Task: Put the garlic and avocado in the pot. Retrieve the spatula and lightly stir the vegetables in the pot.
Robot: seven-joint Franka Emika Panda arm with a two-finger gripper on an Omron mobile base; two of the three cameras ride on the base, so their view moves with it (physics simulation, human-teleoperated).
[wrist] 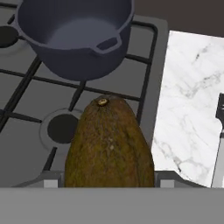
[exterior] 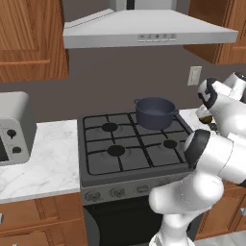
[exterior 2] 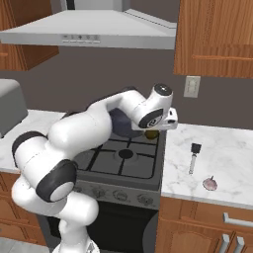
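Observation:
In the hand view the olive-brown avocado [wrist: 109, 144] fills the space between my gripper's [wrist: 107, 181] fingers, which are shut on it above the front right burner. The dark blue-grey pot [wrist: 74, 35] stands just ahead on the back right burner, with nothing showing inside it. From the right base view the avocado [exterior 2: 151, 134] hangs under the hand beside the stove's right edge, with the pot [exterior 2: 120, 124] partly hidden behind the arm. The garlic [exterior 2: 210, 184] lies on the right counter, and the spatula [exterior 2: 193, 157] lies a little behind it.
The stove [exterior: 125, 144] has four burners with dark grates. A toaster oven [exterior: 14, 127] sits on the left counter. The range hood [exterior: 144, 29] hangs above, flanked by wooden cabinets. The marble counter [exterior 2: 227, 153] extends to the right of the stove.

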